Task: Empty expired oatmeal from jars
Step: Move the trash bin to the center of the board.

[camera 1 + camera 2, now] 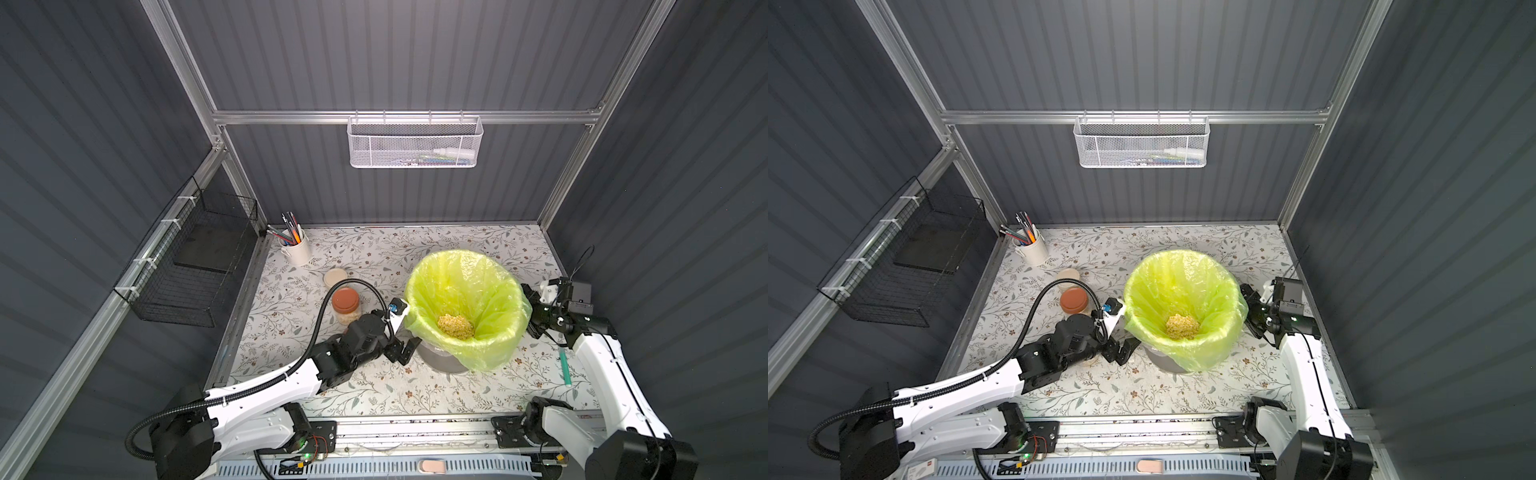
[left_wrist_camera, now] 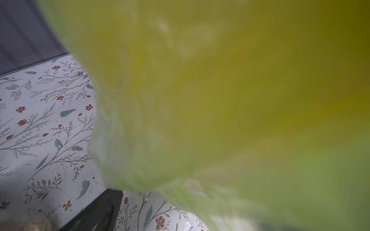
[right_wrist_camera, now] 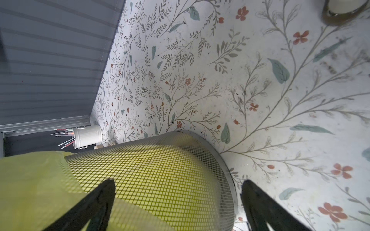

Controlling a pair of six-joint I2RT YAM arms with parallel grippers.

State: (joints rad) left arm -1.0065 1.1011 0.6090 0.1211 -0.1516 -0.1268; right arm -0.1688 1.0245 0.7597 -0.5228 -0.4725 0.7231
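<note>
- Plainly, the oatmeal [image 1: 456,325] lies as a small yellow heap at the bottom of the yellow-green bag [image 1: 465,274] that lines the bin [image 1: 440,361].
- More pale flakes show through the glass of the jar with the terracotta lid [image 1: 345,305]. It stands upright on my left arm's side of the bin, well apart from it, lid on.
- Just beyond it, farther from the bin, stands the jar with the cream lid [image 1: 336,277].
- Beside the bin's wall on that same side hangs my left gripper [image 1: 405,351], jaws spread wide with nothing between them. Its wrist view is mostly blurred bag.
- On the bin's opposite side is my right gripper [image 3: 178,183], jaws just as wide and holding nothing. The bin's mesh wall shows between my fingers [image 3: 100,200]; whether either one touches it I cannot tell.
- Past the jars, farthest from the bin, the white pen cup [image 1: 296,248] stands in a corner of the flowered table [image 1: 374,395].
</note>
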